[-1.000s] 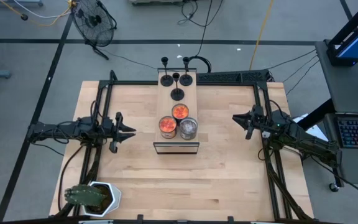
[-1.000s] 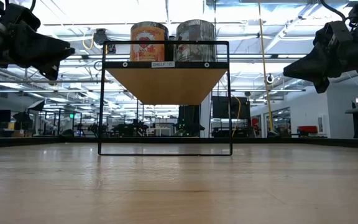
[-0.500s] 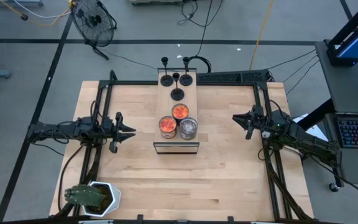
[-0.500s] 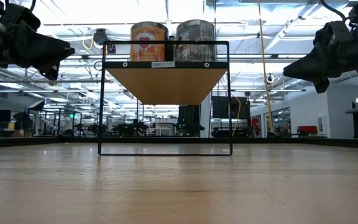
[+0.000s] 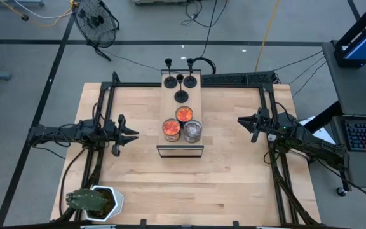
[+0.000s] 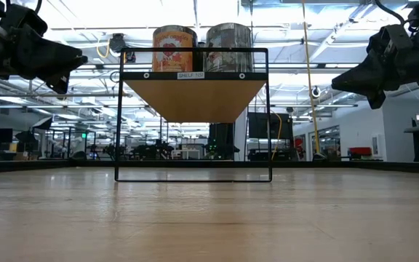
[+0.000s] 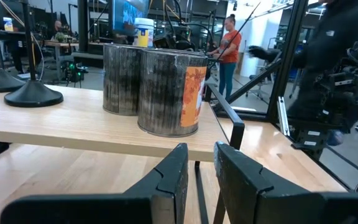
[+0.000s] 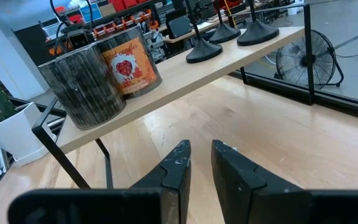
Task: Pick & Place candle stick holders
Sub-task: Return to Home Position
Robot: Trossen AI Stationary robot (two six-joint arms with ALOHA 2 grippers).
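Observation:
Three small matte-black candle stick holders [image 5: 180, 95] [image 5: 168, 81] [image 5: 190, 81] stand on their disc bases at the far end of a raised wooden shelf [image 5: 181, 105]; they also show in the right wrist view [image 8: 204, 53] and the left wrist view [image 7: 33, 94]. My left gripper [image 5: 132, 134] hovers left of the shelf, fingers a narrow gap apart, empty. My right gripper [image 5: 241, 121] hovers right of the shelf, fingers a narrow gap apart, empty.
Three round candle jars [image 5: 172, 129] [image 5: 184, 114] [image 5: 192, 131] stand at the shelf's near end. The shelf has a black wire frame [image 6: 195, 175]. A potted plant [image 5: 94, 202] sits at the table's near left corner. People [image 7: 230, 43] stand beyond the table.

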